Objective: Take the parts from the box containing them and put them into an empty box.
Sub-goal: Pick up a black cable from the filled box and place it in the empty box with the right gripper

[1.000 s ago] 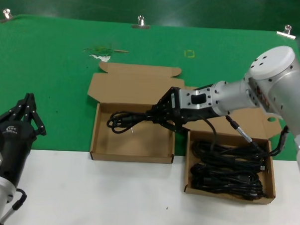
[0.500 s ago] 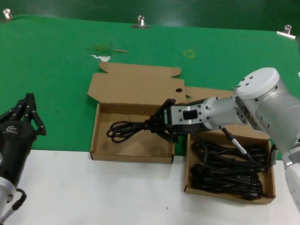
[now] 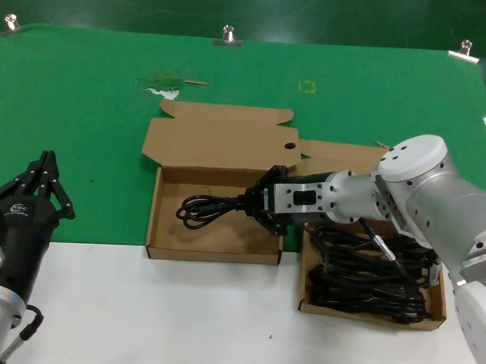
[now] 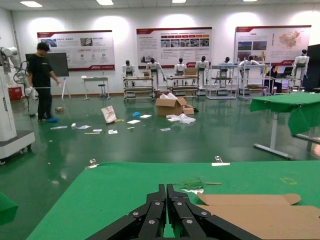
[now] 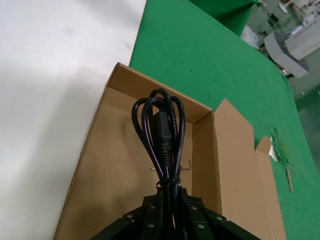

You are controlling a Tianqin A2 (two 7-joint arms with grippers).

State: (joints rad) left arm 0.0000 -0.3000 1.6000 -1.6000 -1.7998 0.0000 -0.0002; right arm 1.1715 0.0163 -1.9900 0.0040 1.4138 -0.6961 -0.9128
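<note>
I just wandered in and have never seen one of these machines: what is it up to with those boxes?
The robot is moving black power cords between two cardboard boxes. Its right gripper holds one cord bundle over the wider box with the holed lid. The squarer box beside it holds the other cords. The left gripper waits at the table's near left edge.

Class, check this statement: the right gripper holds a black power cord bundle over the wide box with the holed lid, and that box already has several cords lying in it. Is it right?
One thing is wrong: the wide box has no cords lying in it, as the head view shows. The right gripper does hold the cord bundle over it; the other cords lie in the squarer box.
</note>
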